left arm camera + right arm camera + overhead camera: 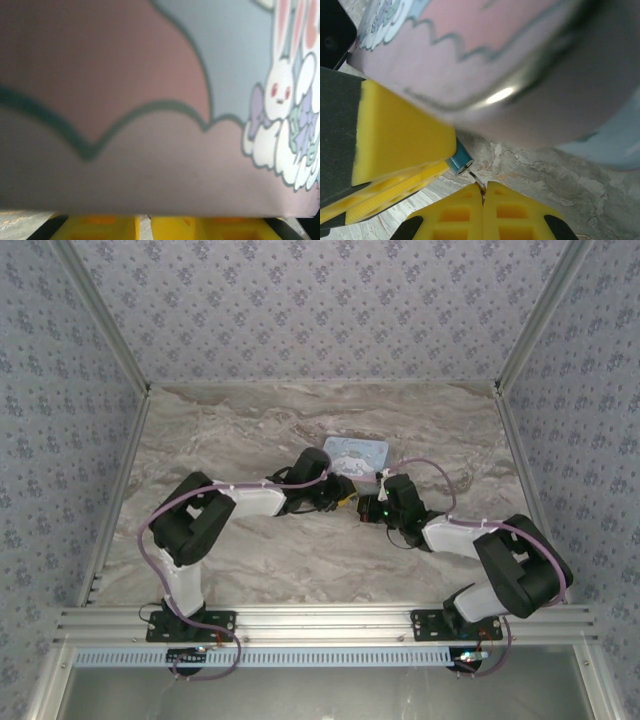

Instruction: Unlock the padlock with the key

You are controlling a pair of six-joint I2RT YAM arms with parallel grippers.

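The tin (150, 100) crowds your left gripper (143, 222); I cannot tell its grip. Your right wrist view shows the right gripper (483, 192) pinching the key (476, 178) by the half-hidden padlock (460, 161).

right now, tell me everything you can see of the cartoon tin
The tin is a pale blue rectangular box with rounded corners, lying flat on the marbled table. Its wall, seen close from the left wrist, carries pink and grey scalloped clouds outlined dark, plus a white rabbit with purple bows. A shiny glint at the corner looks like metal. The left gripper sits close at its near side; contact unclear.
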